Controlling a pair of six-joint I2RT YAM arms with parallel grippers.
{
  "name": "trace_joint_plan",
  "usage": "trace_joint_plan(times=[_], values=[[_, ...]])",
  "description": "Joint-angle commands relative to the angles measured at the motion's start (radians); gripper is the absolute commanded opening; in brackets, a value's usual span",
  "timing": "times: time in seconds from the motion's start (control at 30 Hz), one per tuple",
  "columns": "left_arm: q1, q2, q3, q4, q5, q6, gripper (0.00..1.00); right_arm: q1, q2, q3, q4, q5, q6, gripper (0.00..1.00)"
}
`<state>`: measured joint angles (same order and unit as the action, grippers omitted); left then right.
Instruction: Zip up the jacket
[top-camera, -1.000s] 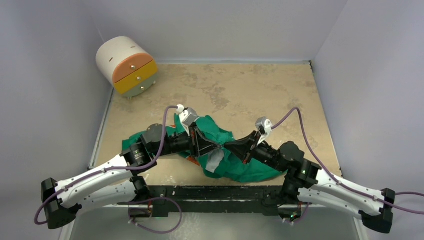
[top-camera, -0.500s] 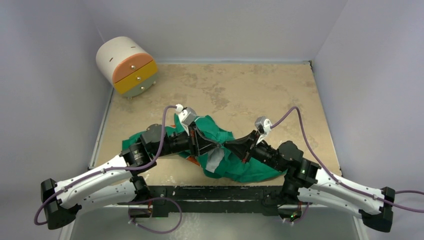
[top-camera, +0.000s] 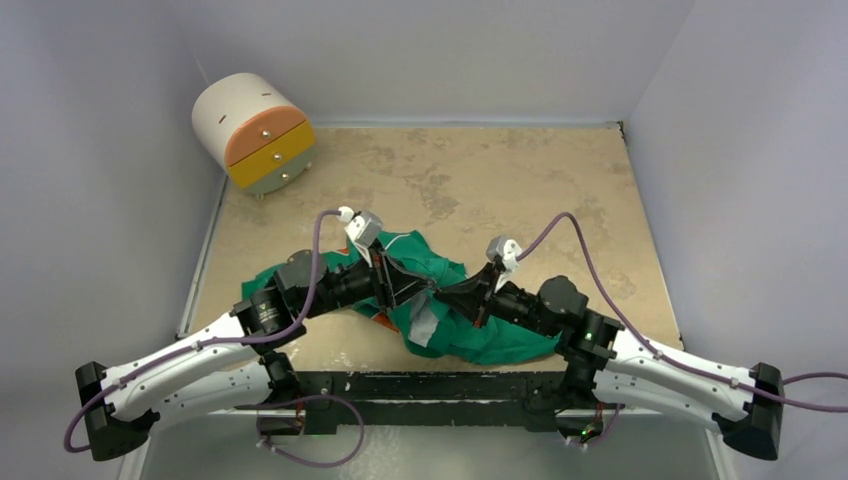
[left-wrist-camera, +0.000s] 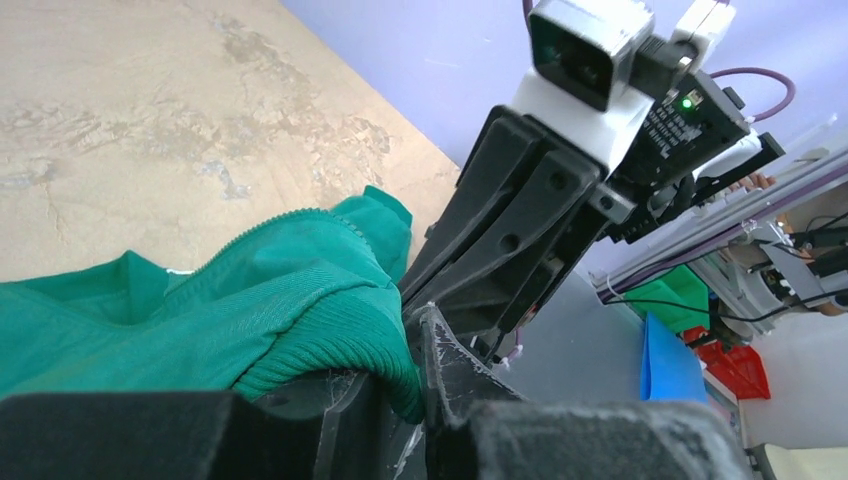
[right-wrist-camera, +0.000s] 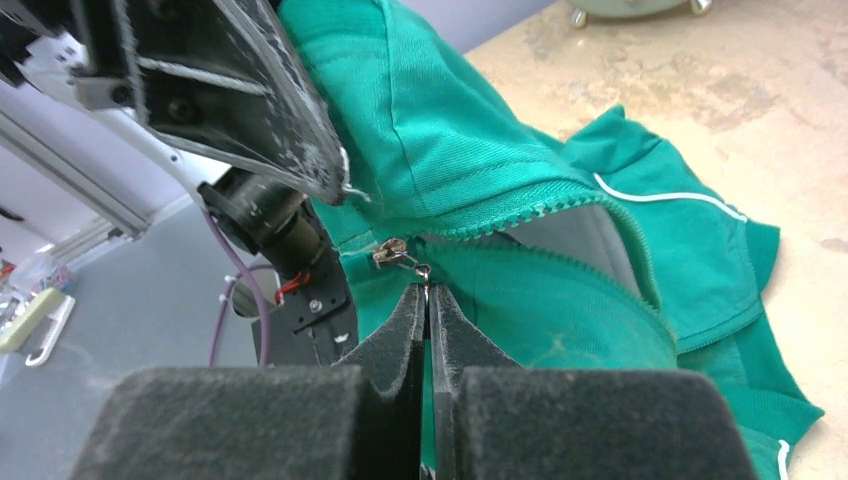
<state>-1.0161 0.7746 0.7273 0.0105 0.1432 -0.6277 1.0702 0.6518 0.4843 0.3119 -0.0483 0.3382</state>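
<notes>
My left jaws are opening around the ribbed hem (left-wrist-camera: 335, 335) of the jacket (top-camera: 495, 343), which lies bunched on the tabletop (top-camera: 480, 180) between my arms. My right jaws pinch the zipper pull (right-wrist-camera: 400, 256), placed to draw it along.

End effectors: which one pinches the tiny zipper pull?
The right end effector: it is shut on the small metal zipper pull of the green fabric jacket. The left end effector is opening around ribbed fabric.
</notes>
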Motion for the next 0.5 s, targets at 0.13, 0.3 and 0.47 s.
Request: trace_joint_plan(times=[0.13,0.3,0.47], values=[[-0.006,-0.030,0.076,-0.090,-0.080,-0.025,0.23,-0.005,0.079,0.028,0.128,-0.010,-0.003,0.00],[-0.006,-0.069,0.087,-0.245,-0.189,-0.021,0.31,-0.005,0.079,0.025,0.161,-0.013,-0.004,0.00],[-0.006,-0.074,0.086,-0.298,-0.232,-0.028,0.36,-0.004,0.080,0.015,0.196,-0.036,-0.005,0.00]])
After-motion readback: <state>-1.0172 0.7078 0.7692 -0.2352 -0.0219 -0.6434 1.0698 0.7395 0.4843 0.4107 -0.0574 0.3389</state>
